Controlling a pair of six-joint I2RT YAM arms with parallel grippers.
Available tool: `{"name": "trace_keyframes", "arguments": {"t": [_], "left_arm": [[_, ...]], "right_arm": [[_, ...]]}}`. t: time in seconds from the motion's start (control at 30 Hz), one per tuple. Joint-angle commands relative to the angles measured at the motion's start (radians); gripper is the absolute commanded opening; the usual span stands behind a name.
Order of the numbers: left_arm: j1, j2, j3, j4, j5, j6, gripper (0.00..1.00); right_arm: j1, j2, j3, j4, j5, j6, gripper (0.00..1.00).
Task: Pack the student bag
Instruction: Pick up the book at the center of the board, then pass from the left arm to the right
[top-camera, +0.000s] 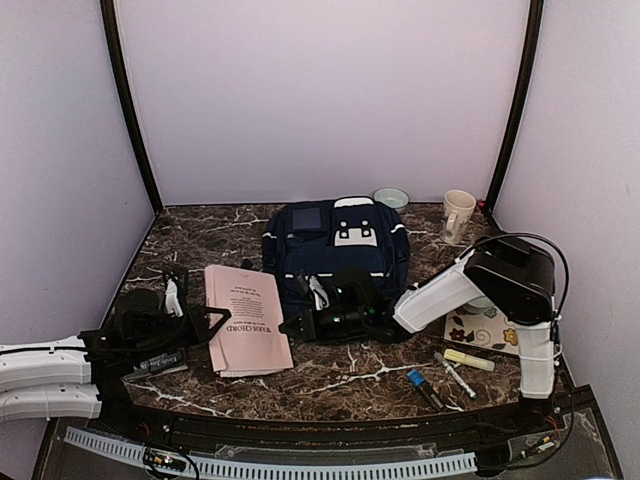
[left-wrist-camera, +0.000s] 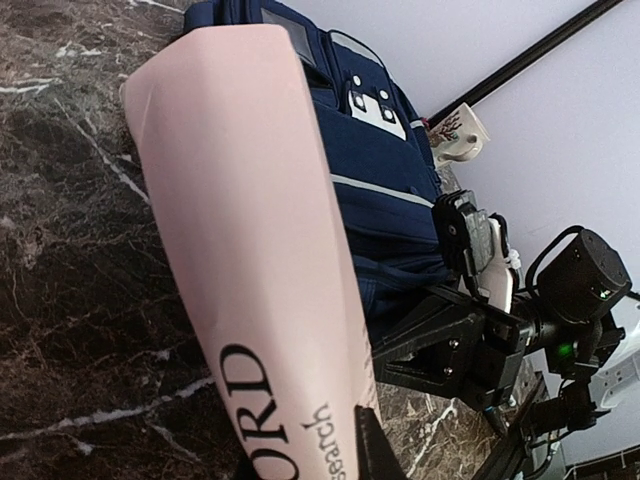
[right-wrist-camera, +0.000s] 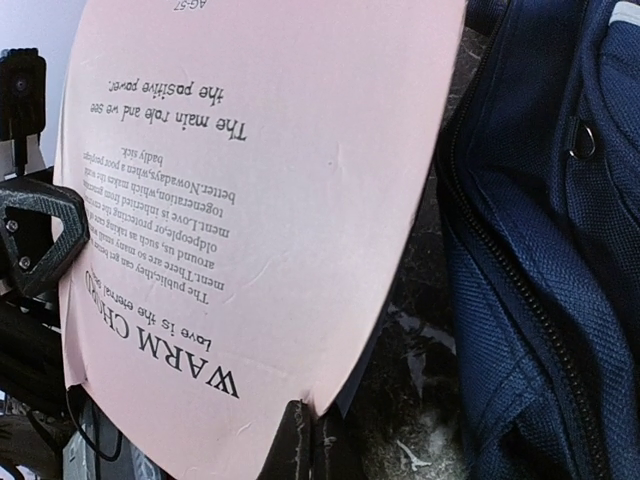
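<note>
Clamped in the right fingers (right-wrist-camera: 296, 446) beside the student bag (top-camera: 335, 250), the pink booklet (top-camera: 247, 318) is best lifted only once closure of the left fingers (left-wrist-camera: 378, 455), not discernible here, is confirmed.

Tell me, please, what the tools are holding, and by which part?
The right tool pinches the pink booklet at its edge beside the bag; the left tool sits at the opposite edge, grip unclear.

Left arm (top-camera: 45, 375): white shell links with black joints.
Right arm (top-camera: 440, 290): white shell, bulky black joint housing, thin black cable looping over it.
Left gripper (top-camera: 213, 319): black angular frame with visible screws.
Right gripper (top-camera: 292, 326): black body, small green light at the wrist.
</note>
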Motion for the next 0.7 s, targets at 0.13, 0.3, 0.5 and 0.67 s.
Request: {"name": "trace_keyframes", "arguments": {"t": [0.13,0.3,0.5,0.67], "left_arm": [[-0.033,-0.081,0.099,0.06,0.191,0.056,0.0],[-0.033,-0.114,0.134,0.024,0.177,0.093,0.0],[-0.033,-0.104,0.175,0.045,0.149,0.138,0.0],[-0.033,-0.058,0.205,0.13,0.141,0.171,0.0]], "right_arm": [[0.045,-0.083,0.004,0.026,-0.018,-0.066,0.12],[0.042,-0.192,-0.031,-0.07,0.071,-0.139,0.52],[0.024,-0.388,-0.132,-0.163,0.248,-0.21,0.87],[-0.001,-0.537,-0.223,-0.182,0.322,-0.226,1.0]]}}
